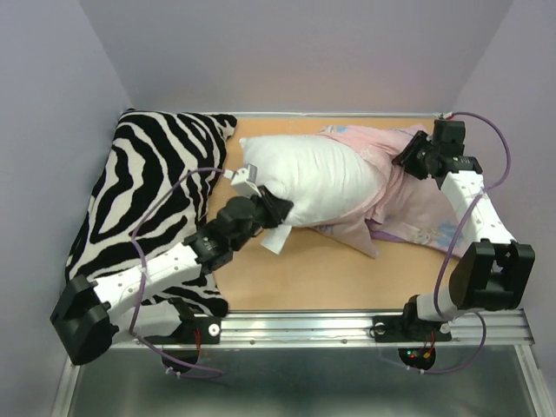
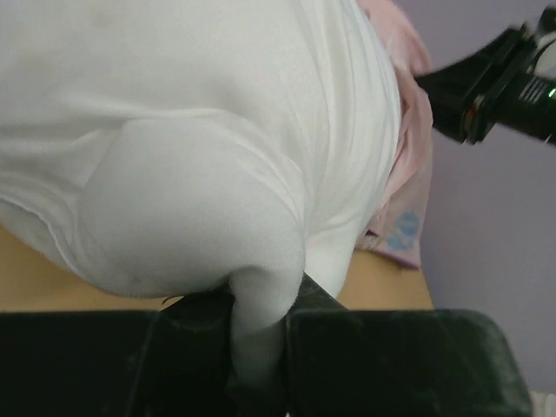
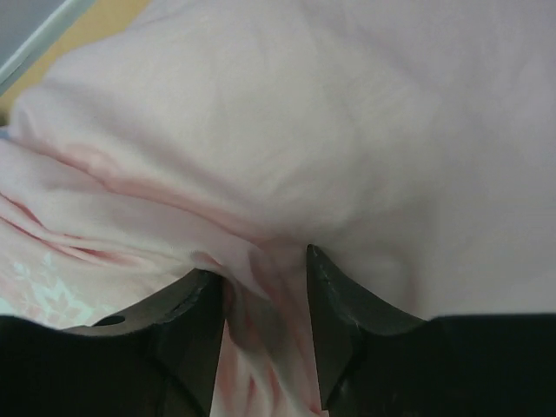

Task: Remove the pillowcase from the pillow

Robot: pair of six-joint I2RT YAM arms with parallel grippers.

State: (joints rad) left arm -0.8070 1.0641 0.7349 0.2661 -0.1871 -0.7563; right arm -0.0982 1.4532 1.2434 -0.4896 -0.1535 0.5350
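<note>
Clamps with the left tool (image 2: 261, 347) a pinched fold of the pillow (image 2: 200, 130), the white cloth squeezed tight between two nearly closed fingers (image 2: 373, 356). Holds that fold low on the near edge of the pillow's left half, as seen from above.

Grips with the right tool (image 3: 265, 347) a bunched ridge of the pillowcase (image 3: 304, 130), pale pink inner side outward, jaws narrowed around the gathered cloth. Sits at the far right of the worktop (image 1: 295, 269), well in from the cover's far edge.

Shows the pillow lying across the middle of the worktop, its left and middle parts bare white and plump, its right end wrapped in the rumpled pillowcase. Shows the cover spread rightward and toward the near side, flat on the wood, with a strip of printed purple at its near right edge.

Finds a zebra-striped pillow (image 1: 156, 182) along the left side, just beside the white pillow's left end; cannot tell whether touching. Places the left arm over its near corner.
</note>
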